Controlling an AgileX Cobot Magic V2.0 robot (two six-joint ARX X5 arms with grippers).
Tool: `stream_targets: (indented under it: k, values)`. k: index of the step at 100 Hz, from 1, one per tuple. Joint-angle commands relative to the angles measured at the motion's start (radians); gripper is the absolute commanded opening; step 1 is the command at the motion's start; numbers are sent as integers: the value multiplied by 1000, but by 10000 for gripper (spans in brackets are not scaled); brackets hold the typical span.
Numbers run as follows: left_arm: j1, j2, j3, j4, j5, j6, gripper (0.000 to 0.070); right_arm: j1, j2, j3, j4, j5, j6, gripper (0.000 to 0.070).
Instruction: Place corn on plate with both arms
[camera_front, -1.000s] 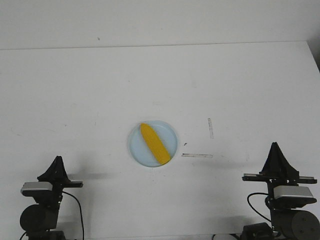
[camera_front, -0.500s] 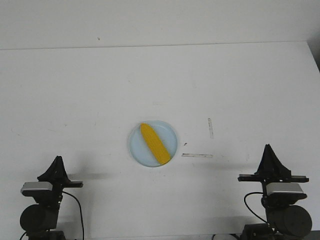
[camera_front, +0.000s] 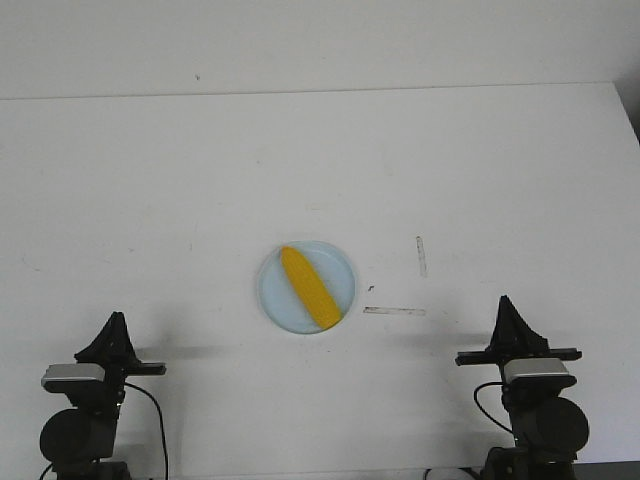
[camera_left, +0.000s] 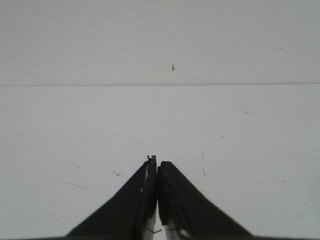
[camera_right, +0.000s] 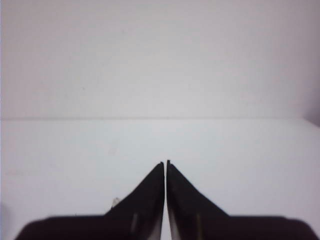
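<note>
The yellow corn (camera_front: 308, 288) lies diagonally on the pale blue plate (camera_front: 276, 301) in the middle of the white table, its thin end pointing to the far left. My left gripper (camera_front: 117, 318) is shut and empty near the front left, far from the plate; it also shows in the left wrist view (camera_left: 157, 164). My right gripper (camera_front: 505, 301) is shut and empty at the front right, well to the right of the plate; it also shows in the right wrist view (camera_right: 165, 163). Neither wrist view shows the corn or the plate.
Two thin strips of clear tape lie on the table right of the plate, one lengthwise (camera_front: 394, 311) and one upright (camera_front: 421, 256). The table's far edge meets a pale wall (camera_front: 320, 40).
My right arm has drawn back and to the left, its gripper now lower and nearer the front edge. The left arm, the corn and the plate have not moved.
</note>
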Motion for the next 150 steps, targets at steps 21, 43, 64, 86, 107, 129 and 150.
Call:
stream_targets:
  k: [21,43,64,86,107,129,150]
  values:
    - [2,-2,-21,13,4,6,1,1,-1,-106,158,5,-5,10]
    - [2,-2,-21,13,4,6,1,0,-1,-105,145,5,-5,10]
    - [2,-2,-21,13,4,6,1,0,-1,-105,158,5,-5,10]
    - [2,-2,-21,13,4,6,1,0,-1,-105,157,5,-5,10]
    - [2,-2,-21,13,4,6,1,0,-1,-105,157,5,-5,9]
    - [2,-2,-21,13,4,6,1,1,-1,-105,157,5,-5,9]
    - [2,-2,-21,13,4,6,1,0,-1,-105,157,5,-5,9]
